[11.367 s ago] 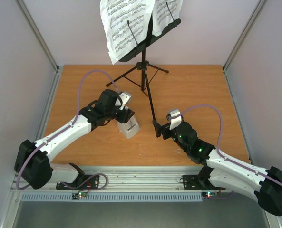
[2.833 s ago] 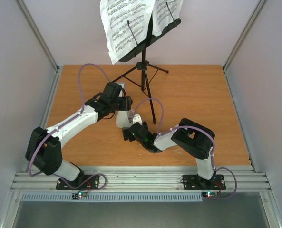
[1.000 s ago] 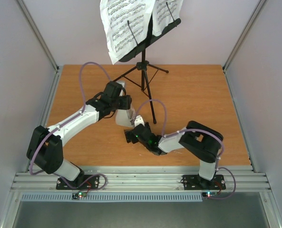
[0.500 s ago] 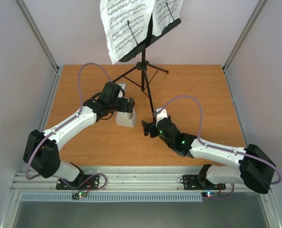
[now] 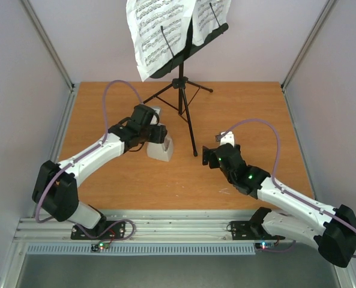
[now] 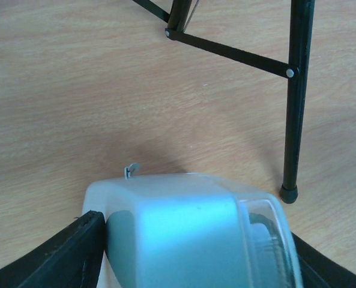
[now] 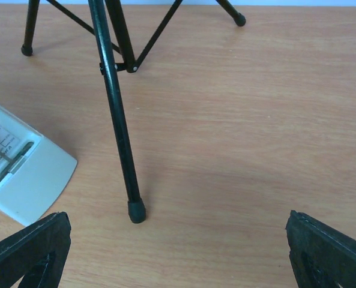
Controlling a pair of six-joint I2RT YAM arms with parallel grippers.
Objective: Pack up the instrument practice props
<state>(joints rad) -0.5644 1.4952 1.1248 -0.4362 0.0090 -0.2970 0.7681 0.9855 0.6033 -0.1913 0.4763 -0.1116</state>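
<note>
Wooden tabletop point(image 5: 250, 114), metronome point(image 7: 21, 174) with unreadable scale markings point(image 7: 0, 157), notation-printed sheet-music pages point(image 5: 159, 33)

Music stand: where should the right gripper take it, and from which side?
Take the near leg, midway between brace joint and foot: a thin straight bar, slanting clear of the table there, with bare wood on its right. Come from the right, where the open right gripper faces it; the metronome crowds the left. Probably top-heavy, so lift slowly.
</note>
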